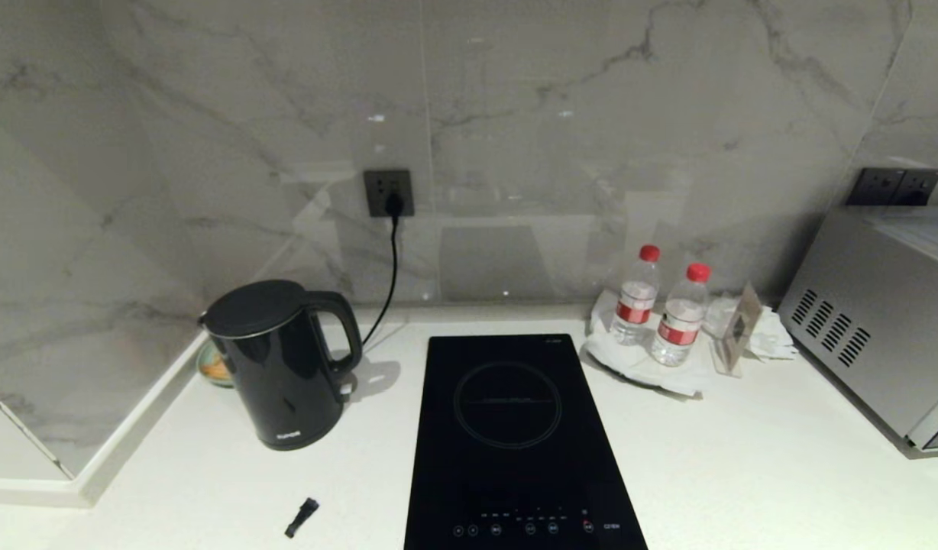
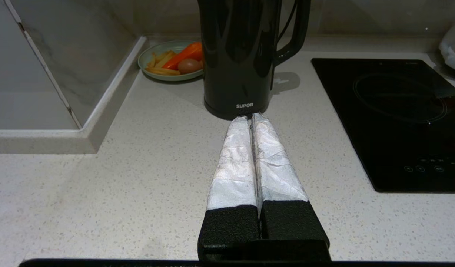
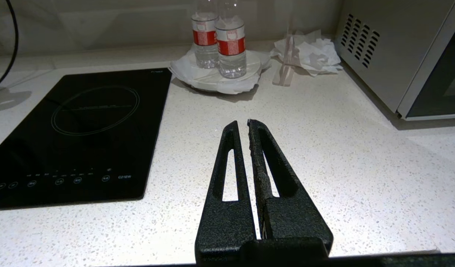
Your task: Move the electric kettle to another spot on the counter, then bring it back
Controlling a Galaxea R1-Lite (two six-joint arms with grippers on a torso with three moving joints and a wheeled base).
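The black electric kettle [image 1: 282, 367] stands upright at the back left of the white speckled counter [image 1: 744, 458], its loop handle turned toward the hob. Neither arm shows in the head view. In the left wrist view my left gripper [image 2: 251, 116] is shut and empty; its foil-wrapped fingers [image 2: 235, 159] hover over the counter [image 2: 138, 178], with the tips just short of the foot of the kettle [image 2: 242, 55]. My right gripper [image 3: 242, 124] is shut on nothing and hangs over bare counter [image 3: 342, 155] to the right of the hob.
The black glass hob [image 1: 515, 435] lies mid-counter. A plate of food [image 2: 172, 59] sits in the corner behind the kettle. Two water bottles [image 1: 660, 305] on a white plate and a microwave [image 1: 874, 321] are at the back right. A cord hangs from the wall socket [image 1: 388, 192]. A small black piece [image 1: 302, 517] lies near the front.
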